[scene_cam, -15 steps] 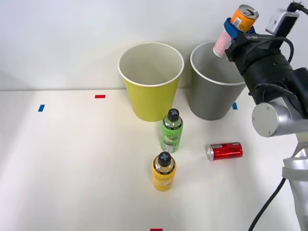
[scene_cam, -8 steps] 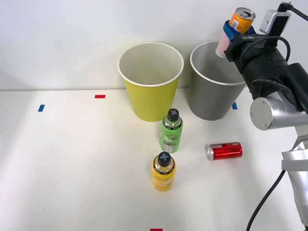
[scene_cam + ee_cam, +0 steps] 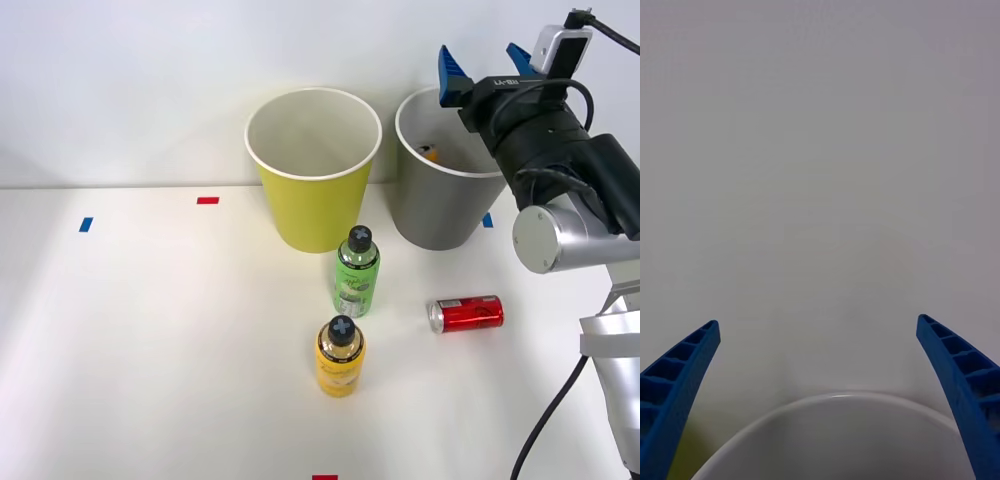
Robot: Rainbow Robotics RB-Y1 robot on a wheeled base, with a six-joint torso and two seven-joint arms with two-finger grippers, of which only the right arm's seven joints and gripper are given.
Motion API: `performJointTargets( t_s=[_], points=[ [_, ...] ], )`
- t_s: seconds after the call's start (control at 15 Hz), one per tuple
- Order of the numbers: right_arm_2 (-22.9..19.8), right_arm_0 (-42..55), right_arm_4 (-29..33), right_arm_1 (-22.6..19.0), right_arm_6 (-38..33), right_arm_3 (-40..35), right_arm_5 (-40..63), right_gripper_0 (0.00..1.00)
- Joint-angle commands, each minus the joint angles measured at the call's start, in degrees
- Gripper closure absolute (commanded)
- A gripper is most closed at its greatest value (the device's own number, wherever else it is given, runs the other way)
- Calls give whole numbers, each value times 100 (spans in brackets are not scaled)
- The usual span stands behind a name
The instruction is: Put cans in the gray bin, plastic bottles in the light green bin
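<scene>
My right gripper point(image 3: 484, 62) hangs open above the gray bin point(image 3: 440, 205), with nothing between its blue fingers point(image 3: 676, 379). A bit of orange from the orange and pink can point(image 3: 428, 153) peeks out inside that bin. The bin's white rim point(image 3: 835, 409) curves below the fingertips in the right wrist view. On its side on the table, right of the bottles, lies the red can point(image 3: 466, 313). The green bottle point(image 3: 357, 272) stands upright in front of the light green bin point(image 3: 312, 200). Just nearer stands the yellow-orange bottle point(image 3: 340, 357).
A white wall rises right behind both bins. Small tape marks lie on the white table: red point(image 3: 207, 200) and blue point(image 3: 86, 224) at the left, red point(image 3: 325, 477) at the front edge, blue point(image 3: 488, 220) beside the gray bin.
My gripper opened and let go of the orange and pink can, which dropped into the gray bin. The arm shifted only slightly.
</scene>
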Motion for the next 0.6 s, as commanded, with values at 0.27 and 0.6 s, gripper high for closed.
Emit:
performJointTargets(
  t_s=[0.27,0.6],
  points=[
    [279,715,-68,-324,-57,-59,-1321,12],
    [305,2270,-156,-658,-1006,-1421,-1813,0]
  ],
)
